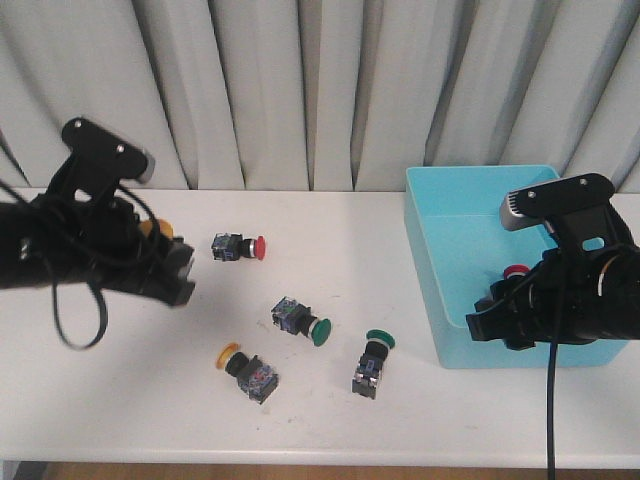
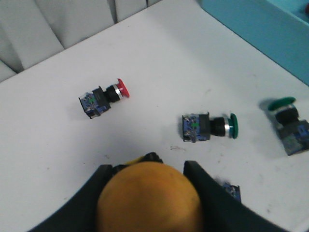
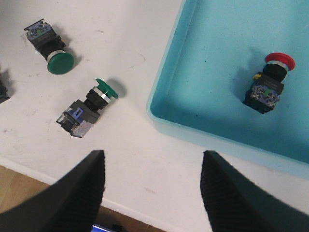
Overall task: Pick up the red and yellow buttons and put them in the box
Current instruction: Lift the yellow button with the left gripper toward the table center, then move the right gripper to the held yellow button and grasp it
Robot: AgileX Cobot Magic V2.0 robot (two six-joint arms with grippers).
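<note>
On my left, the left gripper [image 2: 149, 203] has its jaws pinching a yellow button [image 2: 149, 198], held above the worktop [image 1: 100, 380]. Next along lie a red button [image 1: 240, 247], a second yellow button [image 1: 248, 367] and two green buttons [image 1: 300, 320], [image 1: 371, 365]. The box [image 1: 445, 300] stands well to the right of my held button, so I judge the left arm must carry it across. One more red button [image 3: 268, 84] sits inside. The right gripper [image 3: 152, 193] hangs spread and empty at the box's near wall.
</note>
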